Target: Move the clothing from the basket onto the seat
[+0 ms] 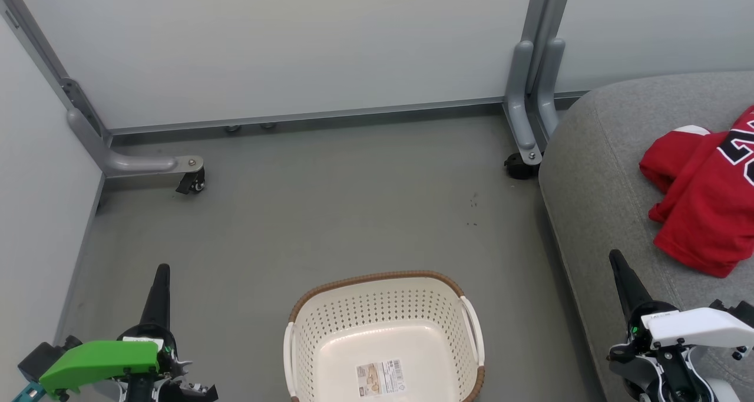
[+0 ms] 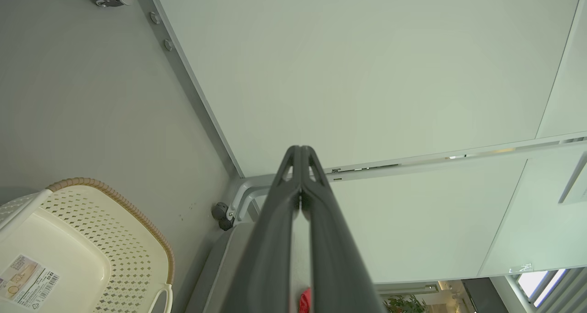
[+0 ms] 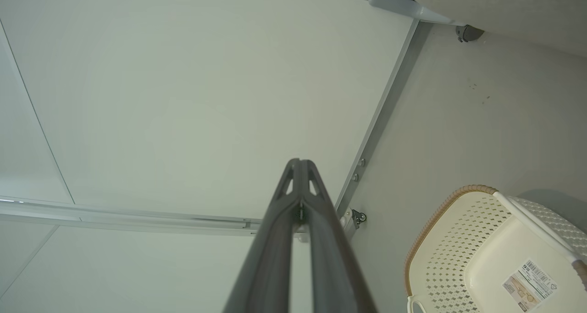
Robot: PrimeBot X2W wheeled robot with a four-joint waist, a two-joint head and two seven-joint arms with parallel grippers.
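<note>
The red clothing (image 1: 707,195), with black-and-white lettering, lies crumpled on the grey seat (image 1: 595,172) at the right. The cream perforated basket (image 1: 383,307) stands on the floor at the bottom centre, holding nothing but its paper label (image 1: 380,376). My left gripper (image 1: 162,270) is shut and points up at the lower left, well left of the basket. My right gripper (image 1: 615,257) is shut at the lower right, over the seat's front edge, below the clothing. In the left wrist view the shut fingers (image 2: 300,150) point at the wall, the basket (image 2: 91,239) at lower left. The right wrist view shows the basket (image 3: 477,239) at lower right.
Pale partition walls (image 1: 283,42) close the back and left. Their grey metal feet carry castors (image 1: 191,183) at the left and another castor (image 1: 518,166) beside the seat. Grey floor (image 1: 330,213) stretches between the walls, basket and seat.
</note>
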